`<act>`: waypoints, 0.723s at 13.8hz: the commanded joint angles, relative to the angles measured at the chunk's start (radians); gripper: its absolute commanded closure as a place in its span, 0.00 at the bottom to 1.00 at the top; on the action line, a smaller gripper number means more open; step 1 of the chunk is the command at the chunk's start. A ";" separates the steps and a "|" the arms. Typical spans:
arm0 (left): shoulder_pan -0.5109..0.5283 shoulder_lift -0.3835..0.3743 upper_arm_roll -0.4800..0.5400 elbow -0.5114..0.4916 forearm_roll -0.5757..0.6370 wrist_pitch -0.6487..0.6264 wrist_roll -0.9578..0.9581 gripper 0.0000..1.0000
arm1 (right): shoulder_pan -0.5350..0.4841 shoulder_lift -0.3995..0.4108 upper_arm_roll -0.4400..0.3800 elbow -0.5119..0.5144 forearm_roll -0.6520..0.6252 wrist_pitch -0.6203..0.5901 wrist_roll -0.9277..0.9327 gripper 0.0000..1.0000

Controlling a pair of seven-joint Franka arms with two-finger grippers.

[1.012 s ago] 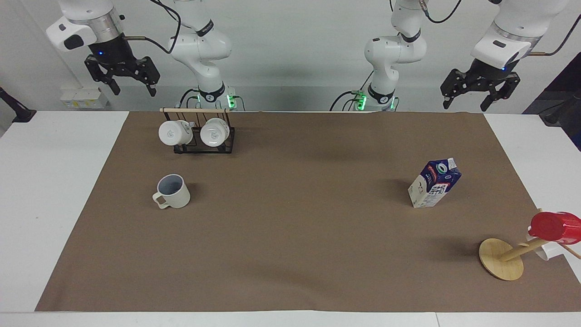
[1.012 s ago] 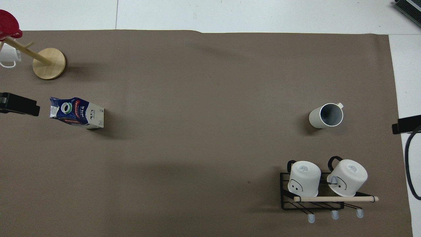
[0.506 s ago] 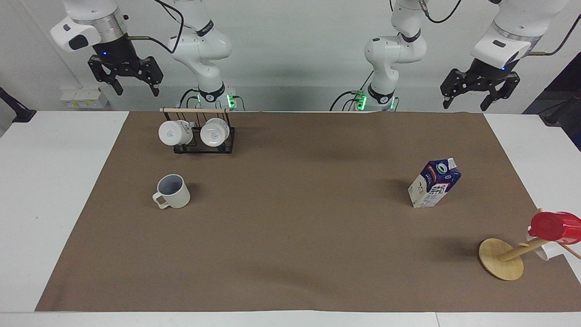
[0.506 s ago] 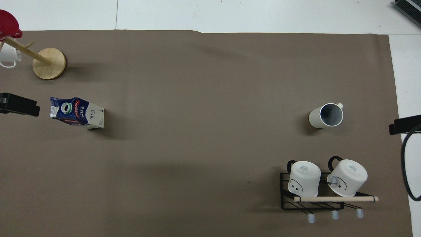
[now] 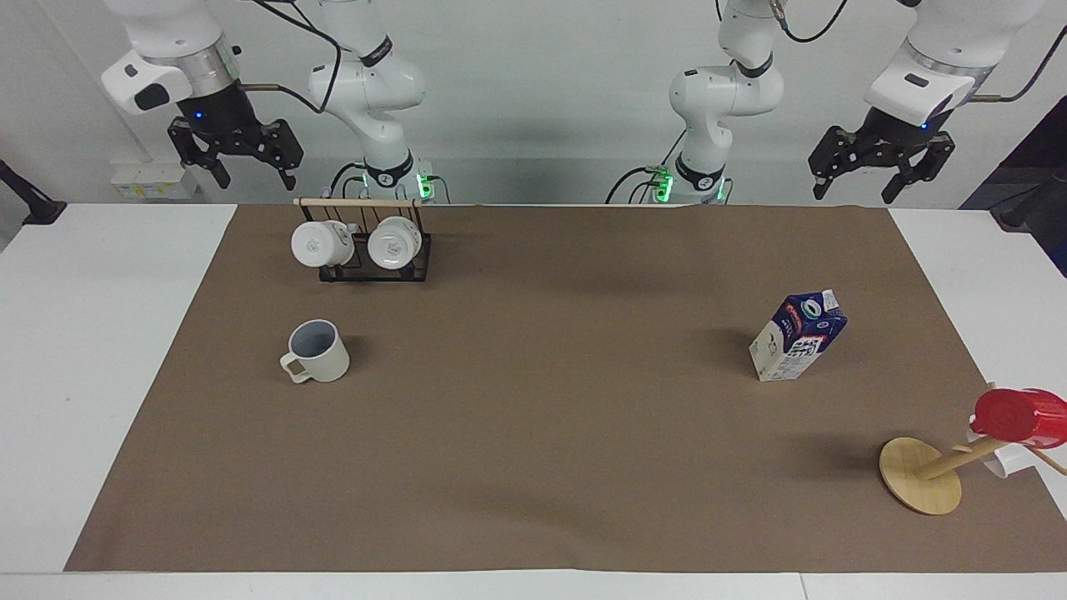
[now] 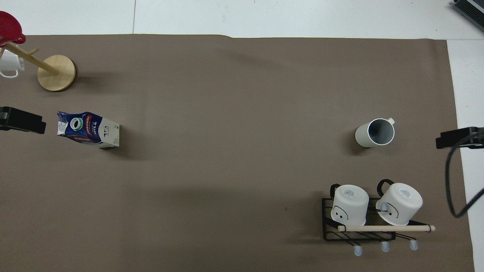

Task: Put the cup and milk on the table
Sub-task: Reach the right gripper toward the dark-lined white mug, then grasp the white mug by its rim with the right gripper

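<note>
The cream-beige cup (image 5: 317, 352) stands upright on the brown mat (image 5: 542, 417) of the white table (image 5: 92, 333), toward the right arm's end; it also shows in the overhead view (image 6: 374, 133). The blue-and-white milk carton (image 5: 798, 336) stands upright on the mat toward the left arm's end, and shows in the overhead view (image 6: 89, 129). My right gripper (image 5: 254, 172) is open and empty, high over the table's edge by the mug rack. My left gripper (image 5: 871, 179) is open and empty, high over the mat's corner at its own end.
A black wire rack (image 5: 367, 262) with two white mugs stands on the mat, nearer to the robots than the cup. A wooden mug tree (image 5: 919, 475) with a red cup (image 5: 1021, 414) and a white mug stands farther from the robots than the milk.
My right gripper has shifted a little toward the middle of the table, still high and open. The left arm, the cup and the milk have not moved.
</note>
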 commanded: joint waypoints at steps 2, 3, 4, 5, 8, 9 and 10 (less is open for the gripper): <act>0.012 -0.030 -0.004 -0.034 -0.015 0.005 0.002 0.00 | 0.028 0.027 0.004 -0.176 -0.007 0.220 -0.026 0.00; 0.012 -0.030 -0.004 -0.034 -0.015 0.005 0.004 0.00 | 0.038 0.064 0.004 -0.186 -0.007 0.266 -0.023 0.00; 0.012 -0.030 -0.004 -0.034 -0.015 0.005 0.004 0.00 | 0.038 0.105 0.004 -0.187 -0.007 0.311 -0.023 0.00; 0.012 -0.030 -0.004 -0.034 -0.015 0.006 0.005 0.00 | 0.039 0.143 0.004 -0.188 -0.007 0.351 -0.021 0.00; 0.011 -0.030 -0.004 -0.035 -0.015 0.006 0.005 0.00 | 0.047 0.199 0.004 -0.281 -0.007 0.530 -0.019 0.00; 0.011 -0.030 -0.004 -0.035 -0.017 0.006 0.005 0.00 | 0.047 0.205 0.004 -0.318 -0.007 0.585 -0.019 0.00; 0.011 -0.030 -0.004 -0.035 -0.018 0.008 0.005 0.00 | 0.047 0.219 0.004 -0.346 -0.007 0.622 -0.018 0.00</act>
